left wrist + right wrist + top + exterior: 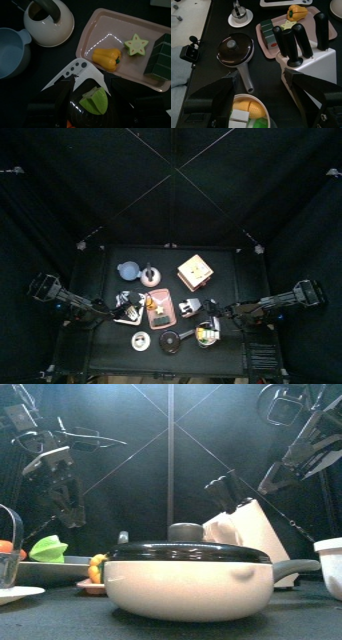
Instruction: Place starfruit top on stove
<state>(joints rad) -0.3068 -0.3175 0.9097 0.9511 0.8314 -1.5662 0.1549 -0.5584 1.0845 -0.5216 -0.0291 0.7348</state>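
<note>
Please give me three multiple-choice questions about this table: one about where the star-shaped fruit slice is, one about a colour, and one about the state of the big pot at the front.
1. Where does the starfruit slice lie?
A. on the pink tray
B. in the bowl
C. on the pot lid

2. What colour is the bowl beside the white kettle?
A. red
B. blue
C. yellow

3. The large white pot at the front is
A. lidless
B. tipped over
C. covered

Key:
1 A, the starfruit slice rests on the pink tray near the yellow pepper.
2 B, the bowl by the white kettle is blue.
3 C, the white pot stands upright under its black lid.
</note>
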